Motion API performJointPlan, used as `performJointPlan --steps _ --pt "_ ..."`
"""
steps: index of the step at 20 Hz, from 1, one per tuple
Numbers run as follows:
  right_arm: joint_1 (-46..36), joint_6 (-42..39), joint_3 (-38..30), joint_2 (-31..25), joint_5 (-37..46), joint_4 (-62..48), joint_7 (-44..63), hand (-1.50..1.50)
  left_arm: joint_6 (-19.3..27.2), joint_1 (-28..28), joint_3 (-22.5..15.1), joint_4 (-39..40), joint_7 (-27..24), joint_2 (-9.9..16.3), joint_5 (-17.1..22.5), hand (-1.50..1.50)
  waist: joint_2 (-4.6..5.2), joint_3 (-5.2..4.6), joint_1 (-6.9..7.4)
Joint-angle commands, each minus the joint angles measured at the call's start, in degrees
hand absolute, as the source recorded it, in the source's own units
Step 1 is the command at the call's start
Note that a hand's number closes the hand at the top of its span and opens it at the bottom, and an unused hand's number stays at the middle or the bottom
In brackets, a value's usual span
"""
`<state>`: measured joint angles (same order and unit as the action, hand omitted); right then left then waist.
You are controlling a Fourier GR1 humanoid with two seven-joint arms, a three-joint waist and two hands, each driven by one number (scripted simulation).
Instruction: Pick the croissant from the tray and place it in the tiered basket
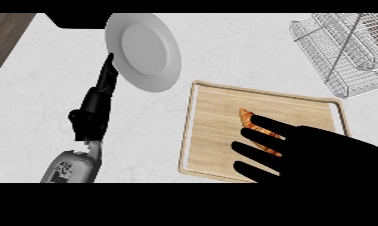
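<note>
A golden-brown croissant (255,123) lies on the wooden tray (214,120), mostly covered by my right hand (317,152). That hand reaches in from the lower right, its straight fingers spread over the croissant, nothing curled round it. The wire tiered basket (336,50) stands at the upper right, apart from the tray. My left hand (92,112) shows at the left, pointing up toward a plate, away from the tray; its fingers look straight.
A white plate (144,50) sits at the upper middle, left of the basket. A dark object (74,20) lies at the top left behind the plate. The counter's left edge shows brown wood (11,32).
</note>
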<state>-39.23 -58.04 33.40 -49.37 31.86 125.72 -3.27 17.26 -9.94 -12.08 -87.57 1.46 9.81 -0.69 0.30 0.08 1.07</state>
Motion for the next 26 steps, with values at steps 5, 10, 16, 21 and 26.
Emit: performJointPlan --steps 5,10,16,21,26 --pt "4.63 10.84 5.93 -3.09 14.27 0.13 -12.32 -1.5 -0.82 -1.3 1.95 1.14 1.29 -0.66 -0.26 0.0 -0.2 -0.04 -0.97" --pt "3.83 16.64 2.38 -3.48 19.71 -9.34 -18.44 -1.5 -2.33 1.18 2.57 -1.36 1.44 -0.34 0.04 0.0 -0.2 -0.06 -0.74" --pt "5.8 16.86 3.82 0.23 24.41 -15.1 -20.35 -1.5 -0.41 1.42 1.07 -1.86 1.62 -2.81 -3.3 0.0 -0.26 -0.08 -0.75" --pt "6.94 18.58 4.24 3.44 26.92 -18.96 -22.17 -1.5 1.44 -0.95 1.33 4.86 -2.3 -5.9 -5.4 0.0 -0.21 -0.09 -0.99" --pt "7.59 19.11 2.65 5.67 28.92 -21.76 -26.29 -1.5 -2.31 2.81 2.55 -2.4 1.4 -3.11 -3.55 0.0 -0.3 -0.09 -0.73"
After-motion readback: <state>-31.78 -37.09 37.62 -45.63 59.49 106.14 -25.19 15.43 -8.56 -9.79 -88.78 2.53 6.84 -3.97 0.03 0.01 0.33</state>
